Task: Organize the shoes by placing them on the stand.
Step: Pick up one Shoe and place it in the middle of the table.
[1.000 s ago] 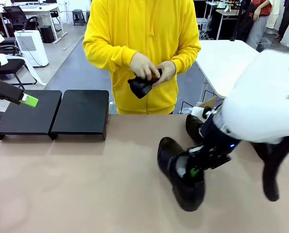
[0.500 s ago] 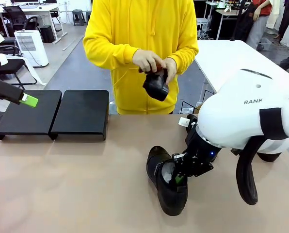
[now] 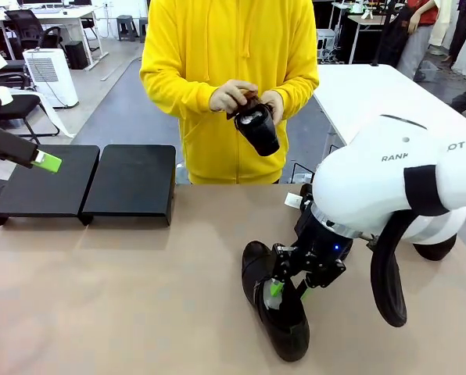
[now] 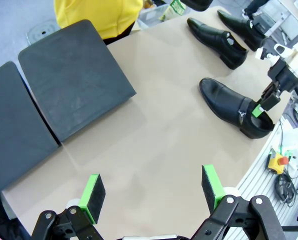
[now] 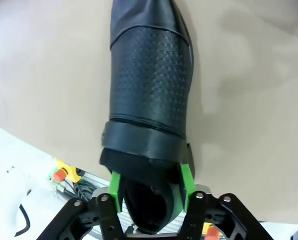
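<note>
A black glossy shoe [image 3: 278, 320] lies on the tan table near the front edge. My right gripper [image 3: 288, 291] is over its heel end. In the right wrist view the green pads [image 5: 114, 185] stand parted on either side of the heel collar [image 5: 149, 145], so the gripper [image 5: 150, 182] is open. The person holds another shoe [image 3: 256, 129] in both hands at chest height. Two more shoes [image 4: 216, 36] [image 4: 239, 22] lie at the table's far right. The stand's two black platforms [image 3: 131, 180] [image 3: 49, 183] sit bare at the far left. My left gripper [image 4: 151, 192] hangs open above the table.
The person in a yellow hoodie [image 3: 225, 70] stands at the far edge, between the stand and the shoes. My right arm's white body [image 3: 389, 180] bulks over the right side of the table. A white table [image 3: 366, 94] stands behind it.
My right gripper carried the shoe leftward, set it on the table, and its jaws parted. The person turned the other shoe in their hands. My left arm stayed still.
</note>
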`<state>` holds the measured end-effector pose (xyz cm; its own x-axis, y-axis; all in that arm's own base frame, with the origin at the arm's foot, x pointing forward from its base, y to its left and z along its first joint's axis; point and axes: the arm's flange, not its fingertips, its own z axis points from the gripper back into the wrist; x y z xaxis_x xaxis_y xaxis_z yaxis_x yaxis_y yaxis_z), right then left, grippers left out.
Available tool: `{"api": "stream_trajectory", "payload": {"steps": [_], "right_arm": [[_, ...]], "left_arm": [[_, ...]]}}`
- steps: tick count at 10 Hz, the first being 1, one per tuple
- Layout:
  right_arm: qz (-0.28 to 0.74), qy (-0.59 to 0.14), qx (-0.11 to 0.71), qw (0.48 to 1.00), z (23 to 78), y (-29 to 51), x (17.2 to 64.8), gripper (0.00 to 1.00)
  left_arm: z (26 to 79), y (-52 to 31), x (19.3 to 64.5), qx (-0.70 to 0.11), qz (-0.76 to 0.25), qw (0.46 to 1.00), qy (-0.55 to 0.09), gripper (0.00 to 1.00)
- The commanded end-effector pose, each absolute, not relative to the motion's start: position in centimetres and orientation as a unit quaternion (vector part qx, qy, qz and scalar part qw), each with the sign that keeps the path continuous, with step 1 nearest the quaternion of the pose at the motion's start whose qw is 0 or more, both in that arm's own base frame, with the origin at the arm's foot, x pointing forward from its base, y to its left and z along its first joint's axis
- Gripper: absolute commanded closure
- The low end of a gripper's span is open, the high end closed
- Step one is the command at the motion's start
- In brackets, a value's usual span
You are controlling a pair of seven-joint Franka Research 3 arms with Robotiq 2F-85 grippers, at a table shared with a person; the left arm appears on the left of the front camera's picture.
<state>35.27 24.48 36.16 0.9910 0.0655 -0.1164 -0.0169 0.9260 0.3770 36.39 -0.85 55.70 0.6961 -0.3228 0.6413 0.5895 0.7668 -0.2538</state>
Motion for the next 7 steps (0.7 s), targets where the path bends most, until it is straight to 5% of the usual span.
{"api": "stream_trajectory", "payload": {"steps": [1,7], "right_arm": [[0.022,0.066,0.224,0.972,37.6,24.3,35.0,0.00],[0.019,0.070,0.224,0.972,39.1,23.6,34.5,0.00]], "left_arm": [[55.7,-0.7,36.4,-0.234,-0.264,0.887,-0.298,0.00],[55.7,-0.7,36.4,-0.234,-0.264,0.887,-0.298,0.00]]}}
